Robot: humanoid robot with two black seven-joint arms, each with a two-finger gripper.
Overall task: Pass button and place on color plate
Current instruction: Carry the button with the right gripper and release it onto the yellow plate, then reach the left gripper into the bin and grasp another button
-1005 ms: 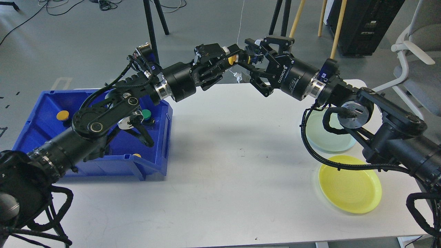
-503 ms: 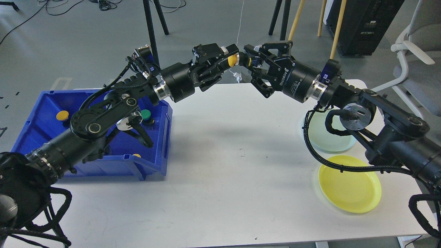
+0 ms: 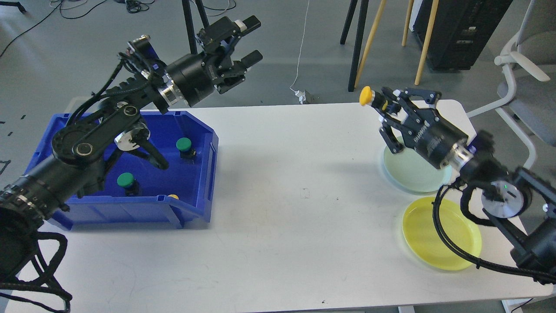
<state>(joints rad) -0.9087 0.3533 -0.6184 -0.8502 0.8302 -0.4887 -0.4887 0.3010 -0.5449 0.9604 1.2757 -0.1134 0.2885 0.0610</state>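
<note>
Our right hand (image 3: 382,106) pinched the yellow button (image 3: 365,95), above the green plate (image 3: 412,174); yellow plate (image 3: 438,234) nearer us. Our left hand (image 3: 247,39) hung spread, beyond the bin (image 3: 191,208).

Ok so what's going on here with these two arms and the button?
The right gripper holds a yellow-capped button in the air near the pale green plate, with the yellow plate just in front of it. The left gripper is open and empty, raised behind the blue bin, which holds two green buttons. No button is on a plate yet.
</note>
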